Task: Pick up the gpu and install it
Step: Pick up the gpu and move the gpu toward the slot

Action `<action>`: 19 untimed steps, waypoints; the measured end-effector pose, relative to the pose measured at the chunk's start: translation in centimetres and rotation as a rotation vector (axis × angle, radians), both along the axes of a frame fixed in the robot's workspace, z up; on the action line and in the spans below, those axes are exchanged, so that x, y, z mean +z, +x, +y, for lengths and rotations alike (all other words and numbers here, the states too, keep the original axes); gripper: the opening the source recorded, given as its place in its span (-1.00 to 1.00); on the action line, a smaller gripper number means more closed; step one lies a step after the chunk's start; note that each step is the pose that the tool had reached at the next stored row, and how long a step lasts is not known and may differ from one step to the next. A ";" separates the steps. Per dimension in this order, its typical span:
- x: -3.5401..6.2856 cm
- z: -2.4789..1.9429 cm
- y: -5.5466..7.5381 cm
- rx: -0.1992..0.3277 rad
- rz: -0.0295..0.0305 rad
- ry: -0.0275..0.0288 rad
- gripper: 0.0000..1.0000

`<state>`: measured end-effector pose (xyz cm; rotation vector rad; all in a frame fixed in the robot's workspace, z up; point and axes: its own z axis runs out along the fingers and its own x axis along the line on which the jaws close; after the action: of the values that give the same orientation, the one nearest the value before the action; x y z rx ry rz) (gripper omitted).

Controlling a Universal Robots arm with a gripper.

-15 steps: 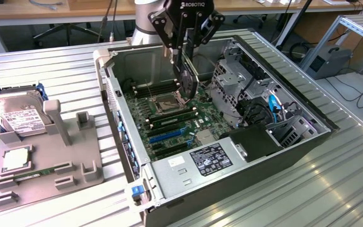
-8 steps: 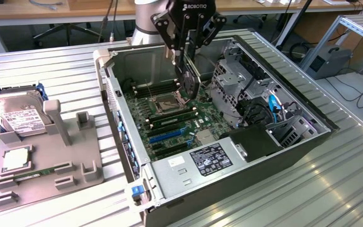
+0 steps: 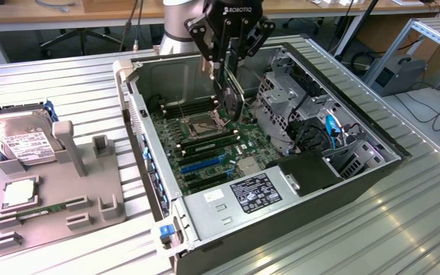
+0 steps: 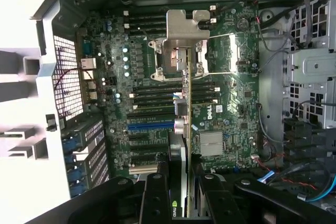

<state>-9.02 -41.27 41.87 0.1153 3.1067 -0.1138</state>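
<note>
With the jaws gripping the gpu (image 3: 230,96) on edge above the motherboard (image 4: 231,103) inside the open case (image 3: 204,229), the arm (image 3: 176,26) is doing best by carrying it upright, squaring its lower edge over the blue slot (image 3: 204,166) and avoiding the drive cage (image 3: 281,106) beside it.

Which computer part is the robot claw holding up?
The gpu, the dark card with a round fan, held on edge in the gripper over the open case. The hard drive and memory stick sit in the grey tray.
</note>
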 end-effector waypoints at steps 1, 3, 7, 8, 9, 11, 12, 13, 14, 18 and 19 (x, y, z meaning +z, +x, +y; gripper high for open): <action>-0.04 0.00 0.0 0.000 0.0000 -0.0001 -0.47; -0.11 0.00 0.0 0.000 0.0001 -0.0005 -0.47; -0.27 0.00 0.1 0.000 0.0000 -0.0005 -0.47; -0.30 0.00 0.1 0.000 -0.0001 -0.0004 -0.47; -0.33 0.00 0.1 0.000 0.0000 -0.0005 -0.47; -0.40 0.00 0.1 0.000 -0.0001 -0.0004 -0.47; -0.43 0.00 0.1 0.000 0.0000 -0.0005 -0.47; -0.47 0.00 0.1 0.000 0.0000 -0.0004 -0.47; -0.50 0.00 0.1 0.000 0.0000 -0.0004 -0.47; -0.62 0.00 0.1 0.000 -0.0001 -0.0004 -0.47; -0.64 0.00 0.1 0.000 0.0000 -0.0005 -0.47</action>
<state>-8.94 -41.27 41.22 0.1152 3.1067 -0.1145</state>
